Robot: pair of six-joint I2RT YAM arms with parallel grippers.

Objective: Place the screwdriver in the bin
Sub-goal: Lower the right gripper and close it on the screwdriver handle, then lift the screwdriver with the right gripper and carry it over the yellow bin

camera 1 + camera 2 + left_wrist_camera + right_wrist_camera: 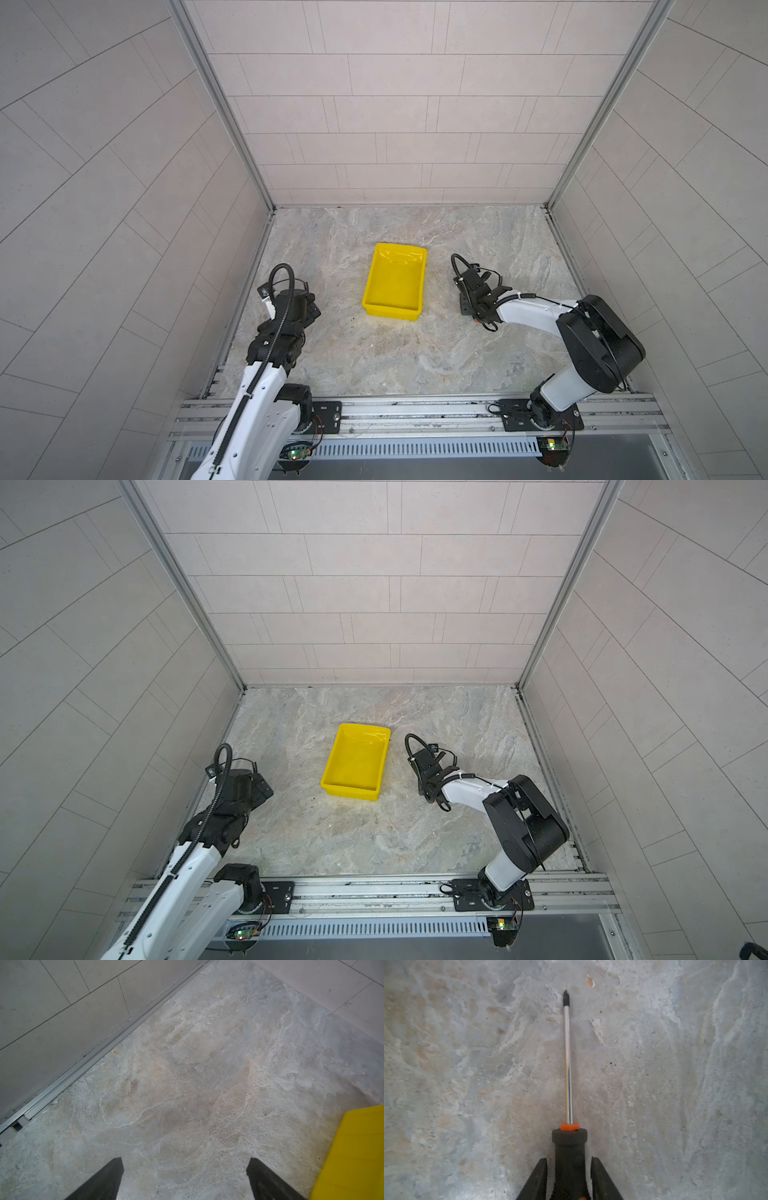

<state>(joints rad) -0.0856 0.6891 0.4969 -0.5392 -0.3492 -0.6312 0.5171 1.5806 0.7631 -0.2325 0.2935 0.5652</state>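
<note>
My right gripper (569, 1159) is straddling the black handle of the screwdriver (569, 1095) on the desk (374, 361) beside the bin (392, 312), jaws narrowly spread, not yet pinching; I'm intending a centred, firm squeeze before lifting.

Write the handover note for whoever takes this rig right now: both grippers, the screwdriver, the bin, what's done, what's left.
Left gripper: open, empty, above bare table, with the yellow bin off to one side.
Right gripper: open, jaws on either side of the black handle of the screwdriver, thin gaps on both sides; not gripped yet.
Screwdriver: lying on the table under the right gripper, which sits right of the bin in both top views.
Bin: empty.
Done: right gripper lined up on the handle.
Left: grip, lift, carry over the bin, release.
</note>
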